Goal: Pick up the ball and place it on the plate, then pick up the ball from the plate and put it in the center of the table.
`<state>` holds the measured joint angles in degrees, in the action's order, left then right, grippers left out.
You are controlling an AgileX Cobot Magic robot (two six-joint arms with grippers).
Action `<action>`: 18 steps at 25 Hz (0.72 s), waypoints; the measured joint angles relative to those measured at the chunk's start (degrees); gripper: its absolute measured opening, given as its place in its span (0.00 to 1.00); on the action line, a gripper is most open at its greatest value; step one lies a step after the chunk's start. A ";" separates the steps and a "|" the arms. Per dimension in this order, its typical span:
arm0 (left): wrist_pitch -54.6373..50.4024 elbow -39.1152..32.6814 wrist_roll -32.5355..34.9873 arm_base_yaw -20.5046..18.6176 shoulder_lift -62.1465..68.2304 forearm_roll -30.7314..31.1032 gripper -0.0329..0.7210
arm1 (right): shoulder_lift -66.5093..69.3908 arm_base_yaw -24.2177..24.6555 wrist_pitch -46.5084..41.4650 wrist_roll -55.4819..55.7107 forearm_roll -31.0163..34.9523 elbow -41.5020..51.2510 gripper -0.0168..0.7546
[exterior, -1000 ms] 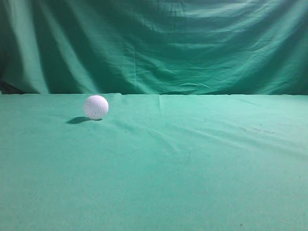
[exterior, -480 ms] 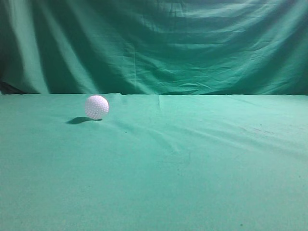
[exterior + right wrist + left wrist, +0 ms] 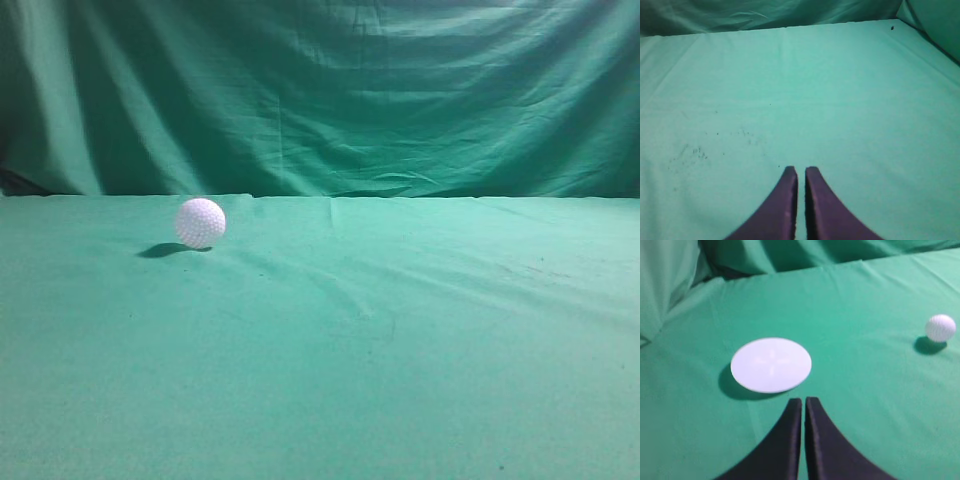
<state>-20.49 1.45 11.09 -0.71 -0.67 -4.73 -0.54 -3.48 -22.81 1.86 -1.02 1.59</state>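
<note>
Nothing moved, ball (image 3: 200, 222) resting on wrinkled green table (image 3: 400, 340), draped backdrop (image 3: 350, 90) behind

Ball (image 3: 200, 222) sits on table (image 3: 400, 380), left of frame centre, near backdrop (image 3: 350, 90). Plate (image 3: 771, 364) lies mid-left (left wrist view), ball far right.

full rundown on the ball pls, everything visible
The ball is a small white sphere, dimpled all over like a golf ball, with a hard matte look. It sits alone on the green cloth of the table, left of centre in the exterior view and towards the back edge, casting a shadow to its left. Only the cloth touches it. In the left wrist view it lies well right of the white plate, apart from it, and the shut left tool is nowhere near.
</note>
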 joint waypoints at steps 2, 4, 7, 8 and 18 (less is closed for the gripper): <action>0.90 -1.31 -0.04 0.00 0.00 0.00 0.04 | 0.00 0.00 0.00 0.00 0.00 0.00 0.02; 2.38 -2.68 -0.27 0.00 0.00 0.00 0.04 | 0.00 0.00 0.00 0.00 0.00 0.00 0.02; 2.90 -2.78 -0.31 0.00 0.00 0.00 0.04 | 0.00 0.00 0.00 0.00 0.00 0.00 0.02; 2.80 -2.78 -0.31 0.00 0.00 0.53 0.04 | 0.00 0.00 0.00 0.00 0.00 0.00 0.02; 0.49 -2.68 -0.40 0.00 0.00 1.22 0.04 | 0.00 0.00 0.00 0.00 0.00 0.00 0.02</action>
<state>-20.00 -1.22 10.69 -0.71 -0.67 -3.51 -0.54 -3.48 -22.81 1.86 -1.02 1.59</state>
